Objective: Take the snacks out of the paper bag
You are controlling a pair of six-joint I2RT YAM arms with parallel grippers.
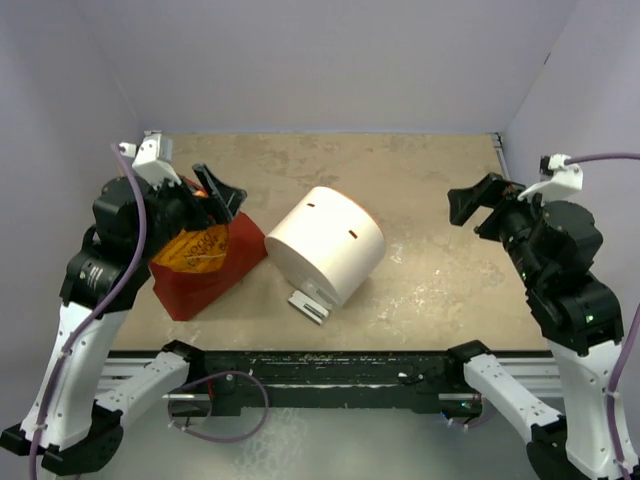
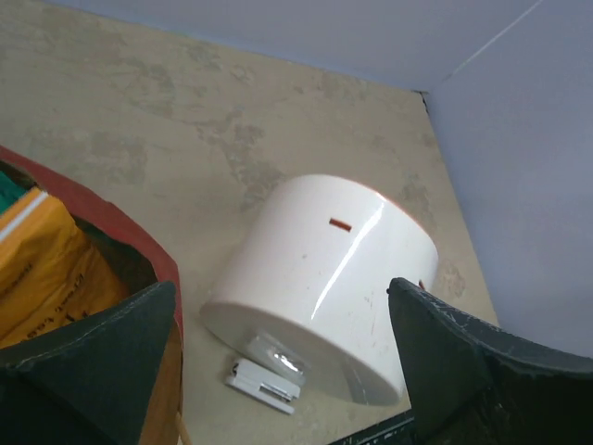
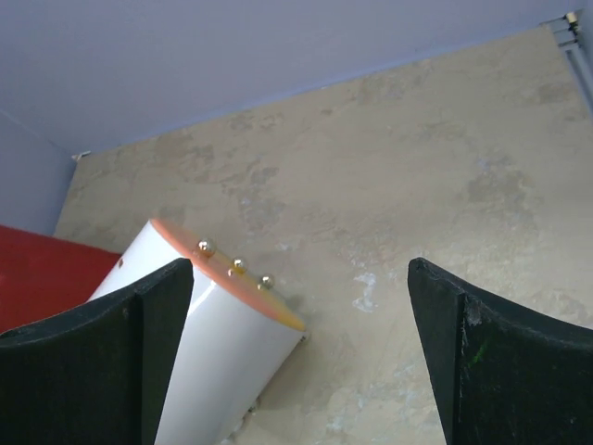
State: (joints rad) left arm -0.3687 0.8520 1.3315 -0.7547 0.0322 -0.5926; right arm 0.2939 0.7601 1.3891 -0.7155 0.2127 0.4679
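Observation:
The red paper bag [image 1: 205, 272] lies on its side at the left of the table, mouth toward the left arm. An orange snack packet [image 1: 195, 250] with printed text shows in the mouth. In the left wrist view the bag's red rim [image 2: 111, 227] curves round that orange packet [image 2: 46, 273], with a sliver of teal [image 2: 7, 190] beside it. My left gripper [image 1: 222, 195] hovers over the bag's far end, open and empty [image 2: 278, 289]. Over the right side of the table, far from the bag, my right gripper [image 1: 468, 205] is open with nothing in it [image 3: 298, 269].
A big white cylinder [image 1: 325, 245] lies on its side mid-table, right beside the bag. A small grey metal bracket [image 1: 308, 305] rests at its near end. The right wrist view shows the cylinder's orange end [image 3: 236, 283] and the bag's red side [image 3: 37, 269]. Walls enclose the table.

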